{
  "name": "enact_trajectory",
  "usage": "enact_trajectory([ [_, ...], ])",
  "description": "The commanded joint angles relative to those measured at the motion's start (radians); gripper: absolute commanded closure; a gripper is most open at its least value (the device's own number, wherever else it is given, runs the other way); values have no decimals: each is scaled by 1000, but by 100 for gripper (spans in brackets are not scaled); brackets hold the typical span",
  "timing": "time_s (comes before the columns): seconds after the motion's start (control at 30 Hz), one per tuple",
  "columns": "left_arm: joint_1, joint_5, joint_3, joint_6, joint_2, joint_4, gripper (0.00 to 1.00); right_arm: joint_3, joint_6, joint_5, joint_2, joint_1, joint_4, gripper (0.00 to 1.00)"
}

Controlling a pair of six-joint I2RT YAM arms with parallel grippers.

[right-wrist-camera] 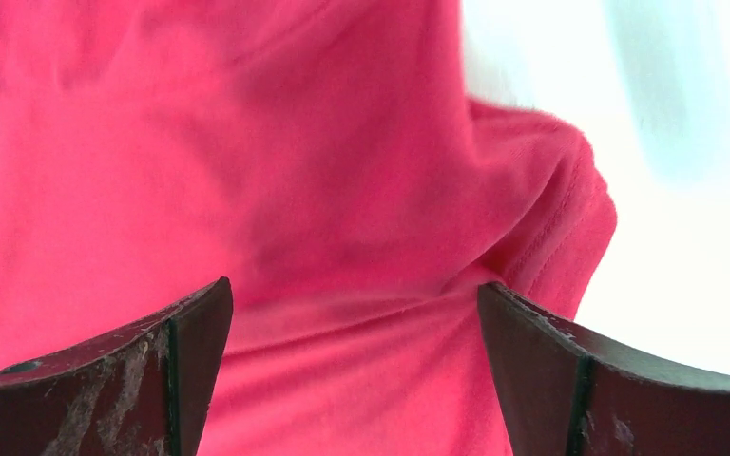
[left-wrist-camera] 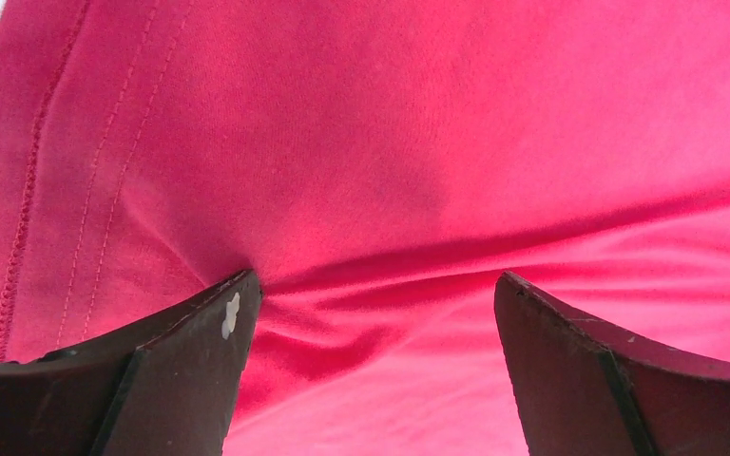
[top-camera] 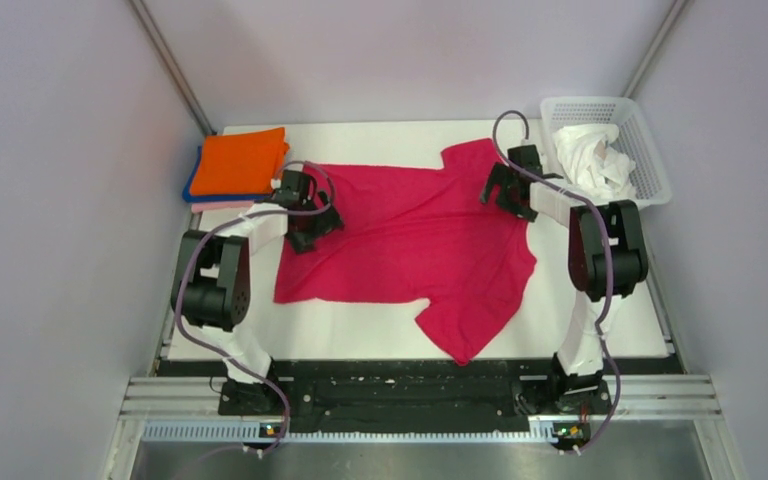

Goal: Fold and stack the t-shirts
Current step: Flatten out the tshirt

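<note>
Surroundings: lattice basket [top-camera: 650, 150] holding white shirt [top-camera: 592, 160]; orange-topped folded stack [top-camera: 240, 162] well left of basket.
Crimson t-shirt [top-camera: 410, 240]: flat, left of basket; long axis sideways, neck toward basket.
Left gripper [left-wrist-camera: 375, 294], right gripper [right-wrist-camera: 356, 294]: jaws spread over t-shirt.

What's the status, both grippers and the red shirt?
Left gripper open, over cloth near the hem. Right gripper open by the far sleeve. Crimson shirt spread out, unfolded. Nothing in the way; folded stack and basket off to the sides.

Black-jointed, white-linked left arm [top-camera: 215, 285] and right arm [top-camera: 600, 255] carry lilac cables [top-camera: 611, 290]; pincer fingers [right-wrist-camera: 152, 380] dark, scuffed.
</note>
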Motion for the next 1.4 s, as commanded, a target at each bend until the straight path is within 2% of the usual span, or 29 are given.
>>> enact_trajectory([
  [0.0,-46,32,-146,-112,-73,-94,2,110,-57,-28,102,-30,-60,2],
  [0.1,-52,-2,-145,-118,-128,-148,2,110,-71,-115,64,-30,-59,2],
  [0.23,-51,-48,-52,-63,-184,-207,2,44,-87,-194,-70,-30,-16,1],
  [0.43,-50,-91,146,2,-119,-170,1,-29,-101,-141,-199,-37,11,1],
  [0.53,-49,-99,235,28,-39,-124,1,-22,-97,-132,-167,-59,18,1],
  [0.7,-37,-101,420,57,141,-135,1,32,-116,-121,-69,-78,45,1],
  [0.83,-27,-89,512,67,255,-119,1,61,-125,-95,-2,-79,98,1],
  [0.97,-9,-81,544,64,331,-104,1,60,-119,-124,57,-79,126,1],
  [1.23,34,-73,541,51,390,-101,1,-41,-85,61,17,-88,46,1],
  [1.37,42,-95,550,50,401,-108,1,-94,-94,89,-20,-108,33,1],
])
